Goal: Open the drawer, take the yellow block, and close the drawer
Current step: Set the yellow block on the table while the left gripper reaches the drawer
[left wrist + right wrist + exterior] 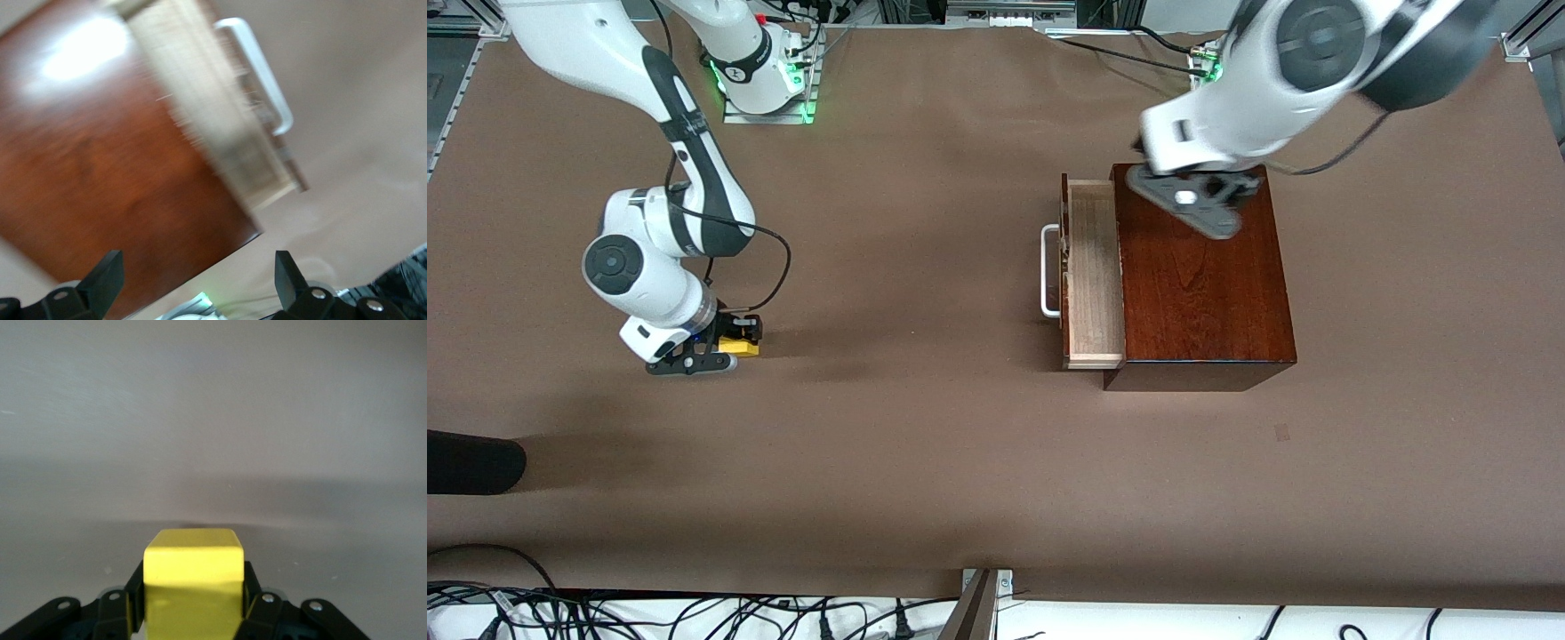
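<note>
The yellow block [742, 347] [193, 577] sits between the black fingers of my right gripper [736, 345] [193, 603], which is shut on it, low over the brown cloth toward the right arm's end of the table. The drawer [1094, 276] [207, 120] stands pulled out of the mahogany box [1200, 276] [100, 167], and its pale tray shows nothing inside. Its white handle [1049, 271] [257, 73] faces the right arm's end. My left gripper [1196, 200] [197, 277] hangs open over the box's top, near the corner closest to the left arm's base, holding nothing.
A brown cloth [925, 427] covers the table. A dark rounded object [471, 462] lies at the table's edge toward the right arm's end, nearer to the front camera. Cables [694, 613] run along the front edge. The right arm's base plate [769, 102] stands at the back.
</note>
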You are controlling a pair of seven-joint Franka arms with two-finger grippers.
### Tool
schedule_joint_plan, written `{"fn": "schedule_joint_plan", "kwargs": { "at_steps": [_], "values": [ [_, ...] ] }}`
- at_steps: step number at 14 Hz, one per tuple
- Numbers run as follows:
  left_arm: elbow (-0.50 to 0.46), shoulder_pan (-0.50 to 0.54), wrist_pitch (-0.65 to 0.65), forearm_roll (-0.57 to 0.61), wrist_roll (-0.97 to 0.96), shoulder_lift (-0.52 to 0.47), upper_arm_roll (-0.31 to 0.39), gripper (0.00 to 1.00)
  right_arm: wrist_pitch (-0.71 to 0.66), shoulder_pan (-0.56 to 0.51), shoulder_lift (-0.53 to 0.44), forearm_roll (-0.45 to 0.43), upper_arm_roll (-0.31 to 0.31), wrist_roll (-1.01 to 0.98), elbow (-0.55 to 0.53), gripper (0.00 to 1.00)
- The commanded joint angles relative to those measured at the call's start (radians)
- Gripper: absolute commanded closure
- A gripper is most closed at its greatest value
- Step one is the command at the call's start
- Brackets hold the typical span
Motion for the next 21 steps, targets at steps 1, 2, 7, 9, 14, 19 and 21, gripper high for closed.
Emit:
{"fn": "schedule_joint_plan", "kwargs": {
  "at_steps": [1, 2, 7, 9, 14, 19, 21],
  "values": [
    [0.262, -0.073, -0.025, -0.019, 0.038, 0.266, -0.017, 0.00, 0.076, -0.005, 0.008, 0.017, 0.007, 0.067, -0.060, 1.00],
    [0.307, -0.099, 0.004, -0.019, 0.038, 0.314, -0.017, 0.00, 0.086, -0.005, 0.011, 0.017, 0.007, 0.065, -0.060, 1.00],
    [0.304, -0.196, 0.277, 0.026, 0.267, 0.423, -0.014, 0.00, 0.073, -0.004, -0.009, 0.009, 0.009, 0.048, -0.069, 0.79],
    [0.298, -0.233, 0.314, 0.104, 0.454, 0.455, -0.014, 0.00, 0.063, -0.005, -0.044, 0.008, 0.010, 0.036, -0.064, 0.00],
    [0.188, -0.271, 0.337, 0.186, 0.644, 0.472, -0.011, 0.00, -0.256, -0.005, -0.182, 0.003, 0.018, -0.044, 0.119, 0.00],
    [0.062, -0.322, 0.389, 0.364, 0.645, 0.465, -0.016, 0.00, -0.583, -0.009, -0.280, 0.005, 0.042, -0.093, 0.356, 0.00],
    [0.041, -0.311, 0.409, 0.376, 0.658, 0.461, -0.016, 0.00, -0.634, -0.009, -0.323, 0.006, 0.042, -0.128, 0.367, 0.00]
  ]
}}
